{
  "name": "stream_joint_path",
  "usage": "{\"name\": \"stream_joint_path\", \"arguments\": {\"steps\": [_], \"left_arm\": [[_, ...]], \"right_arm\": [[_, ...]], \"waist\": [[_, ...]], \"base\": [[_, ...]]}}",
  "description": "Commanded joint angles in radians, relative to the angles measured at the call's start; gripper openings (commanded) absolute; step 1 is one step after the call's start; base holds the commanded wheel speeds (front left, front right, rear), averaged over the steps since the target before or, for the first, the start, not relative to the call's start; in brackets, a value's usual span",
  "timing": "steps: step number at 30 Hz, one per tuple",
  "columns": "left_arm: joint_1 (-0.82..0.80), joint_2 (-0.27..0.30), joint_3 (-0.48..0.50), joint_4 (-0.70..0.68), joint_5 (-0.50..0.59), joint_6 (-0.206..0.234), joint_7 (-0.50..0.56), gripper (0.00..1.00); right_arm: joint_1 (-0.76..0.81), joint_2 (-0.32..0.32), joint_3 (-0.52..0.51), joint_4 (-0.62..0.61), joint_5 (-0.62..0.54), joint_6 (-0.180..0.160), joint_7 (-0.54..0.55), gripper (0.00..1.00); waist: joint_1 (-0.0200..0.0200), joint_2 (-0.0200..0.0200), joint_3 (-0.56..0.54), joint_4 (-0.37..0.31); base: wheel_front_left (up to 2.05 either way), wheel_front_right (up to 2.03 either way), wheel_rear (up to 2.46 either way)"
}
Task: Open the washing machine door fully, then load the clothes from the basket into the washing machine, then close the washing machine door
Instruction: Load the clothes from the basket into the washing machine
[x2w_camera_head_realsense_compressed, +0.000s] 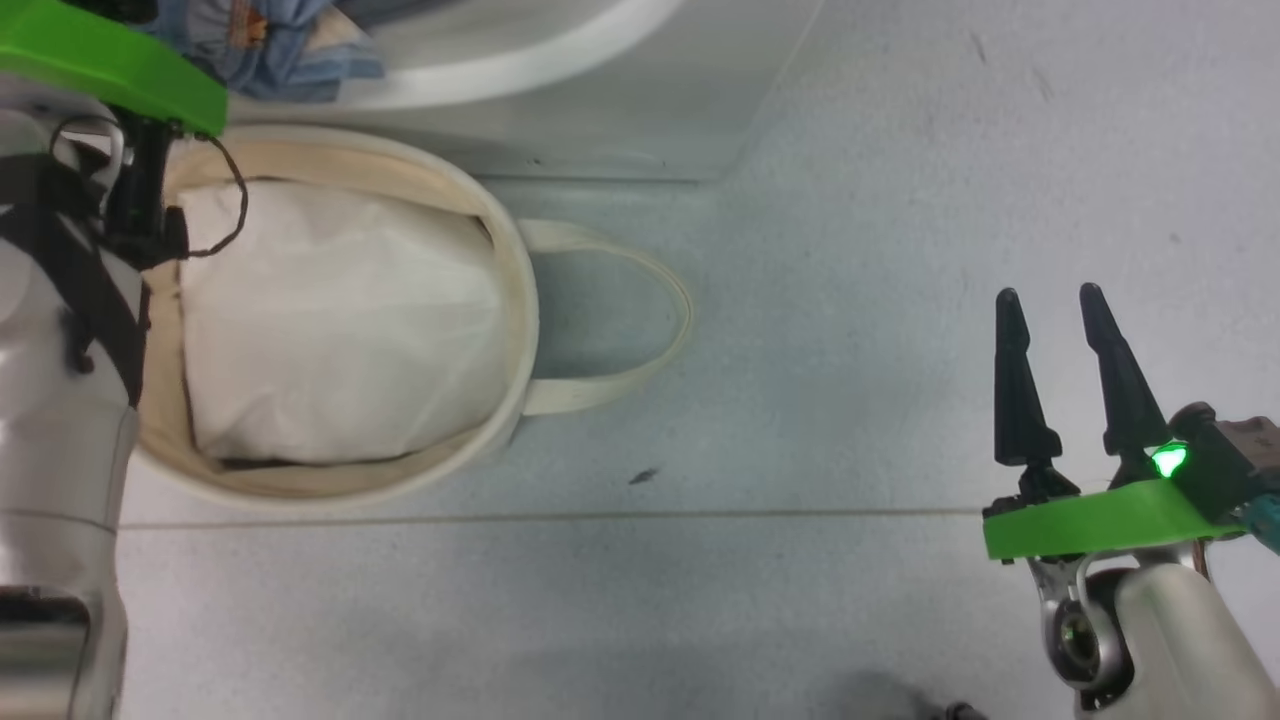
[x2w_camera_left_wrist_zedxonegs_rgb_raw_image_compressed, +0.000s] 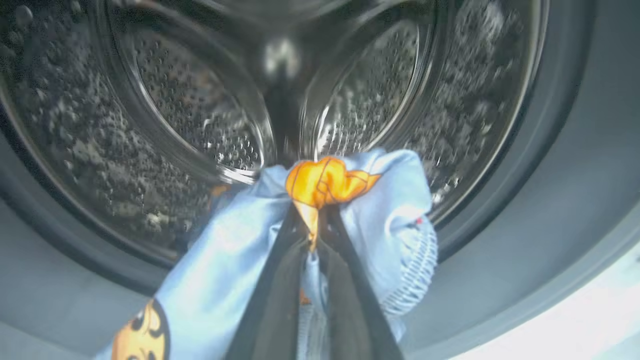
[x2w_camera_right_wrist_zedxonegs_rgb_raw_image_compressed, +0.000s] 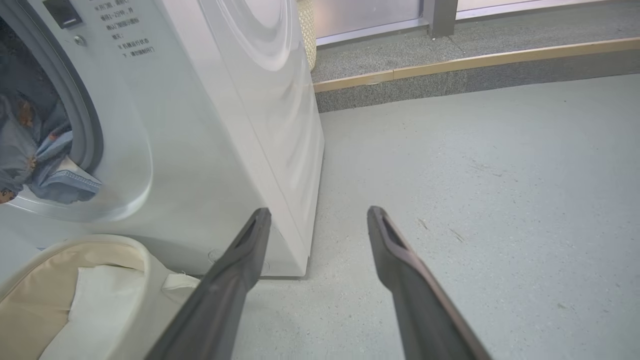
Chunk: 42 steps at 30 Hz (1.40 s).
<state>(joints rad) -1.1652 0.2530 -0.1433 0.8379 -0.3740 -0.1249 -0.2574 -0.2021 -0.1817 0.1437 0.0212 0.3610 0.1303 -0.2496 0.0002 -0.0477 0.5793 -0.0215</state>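
Over grey floor (x2w_camera_right_wrist_zedxonegs_rgb_raw_image_compressed: 500, 175), right end effector (x2w_camera_right_wrist_zedxonegs_rgb_raw_image_compressed: 319, 212) gapes; left end effector (x2w_camera_left_wrist_zedxonegs_rgb_raw_image_compressed: 311, 212) clamps clothes (x2w_camera_left_wrist_zedxonegs_rgb_raw_image_compressed: 225, 260) at drum (x2w_camera_left_wrist_zedxonegs_rgb_raw_image_compressed: 200, 110).

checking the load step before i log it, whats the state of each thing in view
left gripper: shut on the clothes, at the mouth of the drum
clothes: pinched, hanging at the drum mouth, not released
right gripper: open, empty, over the floor
washing machine: mouth uncovered
basket: upright on the floor, white cloth inside
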Motion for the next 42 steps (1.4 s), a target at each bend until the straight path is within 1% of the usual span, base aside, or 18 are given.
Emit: {"name": "stream_joint_path", "arguments": {"steps": [1, 7, 11, 13, 15, 17, 18, 23, 27, 29, 32, 33, 34, 35, 36, 39, 42], "left_arm": [[-0.033, 0.064, -0.021, 0.013, 0.012, -0.006, -0.004, 0.0], [-0.144, 0.105, -0.095, 0.154, 0.004, -0.006, -0.004, 0.0], [-0.213, 0.133, -0.106, 0.198, 0.009, -0.006, -0.004, 0.0], [-0.248, 0.151, -0.069, 0.143, 0.014, 0.009, -0.004, 0.0], [-0.258, 0.16, -0.01, 0.038, 0.02, 0.022, -0.004, 0.0], [-0.24, 0.154, 0.047, -0.039, 0.029, 0.021, -0.004, 0.0], [-0.226, 0.151, 0.06, -0.052, 0.043, 0.019, -0.004, 0.0], [-0.213, 0.146, 0.097, -0.047, 0.087, 0.012, -0.004, 0.0], [-0.228, 0.133, 0.156, -0.097, 0.114, 0.008, -0.004, 0.0], [-0.229, 0.124, 0.149, -0.065, 0.137, 0.004, -0.004, 0.0], [-0.251, 0.117, 0.127, 0.023, 0.163, 0.0, -0.004, 0.0], [-0.263, 0.114, 0.119, 0.052, 0.168, -0.001, -0.004, 0.16], [-0.273, 0.111, 0.11, 0.077, 0.175, -0.002, -0.004, 0.49], [-0.281, 0.108, 0.102, 0.11, 0.178, -0.002, -0.004, 0.95], [-0.29, 0.104, 0.093, 0.149, 0.182, -0.003, -0.004, 1.0], [-0.325, 0.088, 0.07, 0.281, 0.179, -0.004, 0.017, 1.0], [-0.352, 0.072, 0.052, 0.366, 0.172, -0.005, 0.041, 1.0]], "right_arm": [[0.001, 0.01, 0.016, -0.034, -0.01, 0.0, -0.012, 1.0], [0.001, 0.036, 0.002, -0.056, -0.033, 0.0, -0.012, 1.0], [0.01, 0.045, -0.011, -0.073, -0.046, 0.0, -0.012, 1.0], [0.014, 0.048, -0.013, -0.083, -0.051, 0.0, -0.012, 1.0], [0.014, 0.053, -0.017, -0.095, -0.055, 0.0, -0.012, 1.0], [0.016, 0.058, -0.021, -0.104, -0.059, 0.0, -0.012, 1.0], [0.017, 0.059, -0.022, -0.106, -0.061, 0.0, -0.012, 1.0], [0.021, 0.066, -0.019, -0.117, -0.066, 0.0, -0.012, 1.0], [0.024, 0.071, -0.023, -0.128, -0.071, 0.0, -0.012, 1.0], [0.025, 0.073, -0.023, -0.128, -0.073, 0.0, -0.012, 1.0], [0.025, 0.078, -0.018, -0.127, -0.073, 0.0, -0.012, 1.0], [0.025, 0.079, -0.016, -0.126, -0.073, 0.0, -0.012, 1.0], [0.024, 0.08, -0.014, -0.126, -0.072, 0.0, -0.012, 1.0], [0.024, 0.081, -0.013, -0.124, -0.072, 0.0, -0.012, 1.0], [0.024, 0.082, -0.014, -0.123, -0.073, 0.0, -0.012, 1.0], [0.023, 0.083, -0.013, -0.118, -0.072, 0.0, -0.012, 1.0], [0.019, 0.083, -0.008, -0.114, -0.071, 0.0, -0.012, 1.0]], "waist": [[-0.0002, 0.0, 0.046, -0.021], [-0.0002, 0.0, 0.102, -0.045], [-0.0002, 0.0, 0.125, -0.06], [-0.0002, 0.0, 0.138, -0.068], [-0.0002, 0.0, 0.155, -0.074], [-0.0002, 0.0, 0.165, -0.078], [-0.0002, 0.0, 0.168, -0.079], [-0.0002, 0.0, 0.18, -0.088], [-0.0002, 0.0, 0.198, -0.092], [-0.0002, 0.0, 0.202, -0.092], [-0.0002, 0.0, 0.202, -0.094], [-0.0002, 0.0, 0.202, -0.095], [-0.0002, 0.0, 0.201, -0.096], [-0.0002, 0.0, 0.2, -0.097], [-0.0002, 0.0, 0.198, -0.097], [-0.0002, 0.0, 0.19, -0.098], [-0.0002, 0.0, 0.181, -0.1]], "base": [[0.0, 0.0, 0.0], [0.0, 0.0, 0.0], [0.0, 0.0, 0.0], [0.0, 0.0, 0.0], [0.0, 0.0, 0.0], [0.0, 0.0, 0.0], [0.0, 0.0, 0.0], [0.0, 0.0, 0.0], [0.0, 0.0, 0.0], [0.0, 0.0, 0.0], [0.0, 0.0, 0.0], [0.0, 0.0, 0.0], [0.0, 0.0, 0.0], [0.0, 0.0, 0.0], [0.0, 0.0, 0.0], [0.0, 0.0, 0.0], [0.0, 0.0, 0.0]]}}
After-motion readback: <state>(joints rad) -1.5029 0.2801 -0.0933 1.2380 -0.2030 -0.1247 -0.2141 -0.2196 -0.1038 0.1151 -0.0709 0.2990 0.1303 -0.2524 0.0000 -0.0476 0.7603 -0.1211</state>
